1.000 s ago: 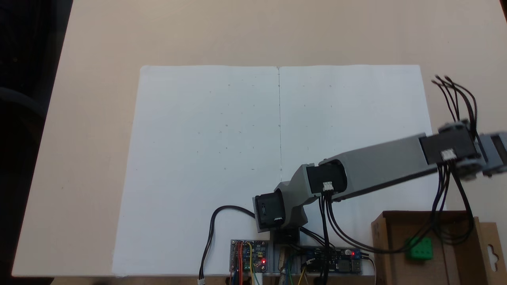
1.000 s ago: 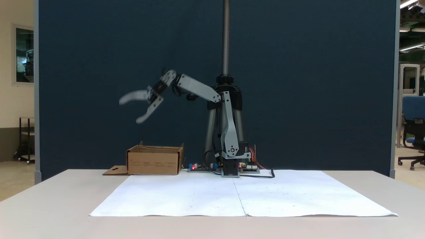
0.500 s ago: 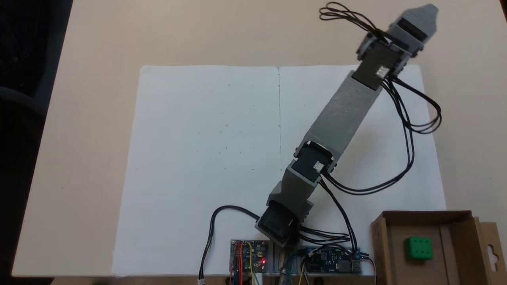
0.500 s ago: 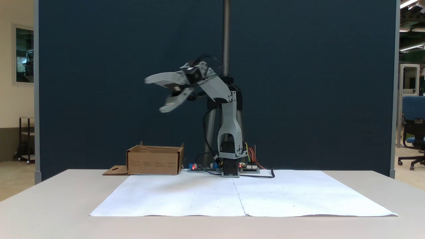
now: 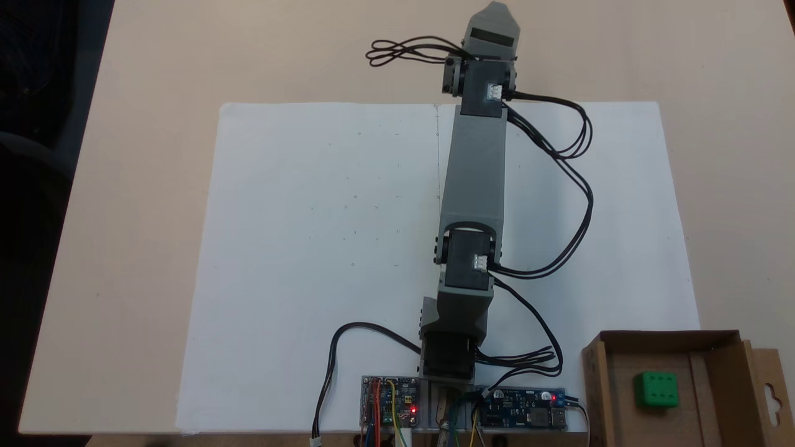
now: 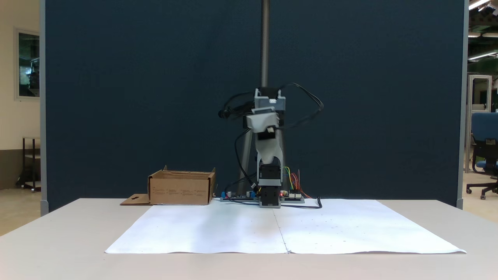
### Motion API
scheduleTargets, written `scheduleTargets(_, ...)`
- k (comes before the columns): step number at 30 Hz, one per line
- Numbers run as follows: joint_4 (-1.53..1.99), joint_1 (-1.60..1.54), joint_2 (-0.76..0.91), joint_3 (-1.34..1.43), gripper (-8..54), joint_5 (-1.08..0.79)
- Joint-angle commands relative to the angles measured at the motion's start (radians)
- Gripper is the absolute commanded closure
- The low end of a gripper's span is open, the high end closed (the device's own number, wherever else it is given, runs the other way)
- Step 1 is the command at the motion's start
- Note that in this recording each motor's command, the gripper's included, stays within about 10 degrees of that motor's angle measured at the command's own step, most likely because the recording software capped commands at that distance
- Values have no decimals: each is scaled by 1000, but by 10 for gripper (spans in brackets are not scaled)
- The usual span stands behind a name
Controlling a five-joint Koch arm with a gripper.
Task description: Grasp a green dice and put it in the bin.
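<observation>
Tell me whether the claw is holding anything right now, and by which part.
Nothing is held. The green dice lies loose on the floor of the bin, while the claw points away over the table, far from it.

Light even, bright, from above; my arm (image 5: 471, 180) throws soft shadow on white paper (image 5: 323, 248). Top view sharp, my moving arm blurred in the front view, no glare.

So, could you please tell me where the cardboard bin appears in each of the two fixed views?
A fixed view, from above: the bin sits at bottom right, green dice inside.
A fixed view, from the front: the bin stands left of centre.
Shared landmark: the white paper sheet beside it.
</observation>
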Motion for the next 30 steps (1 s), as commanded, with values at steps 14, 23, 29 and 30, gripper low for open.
scheduleTargets(14, -630, -5, 413, 861, 8, 35)
scheduleTargets(23, -934, -20, 572, 1255, 11, 34)
scheduleTargets(29, -1127, -26, 762, 1407, 15, 34)
scheduleTargets(30, -1158, -28, 781, 1424, 14, 34)
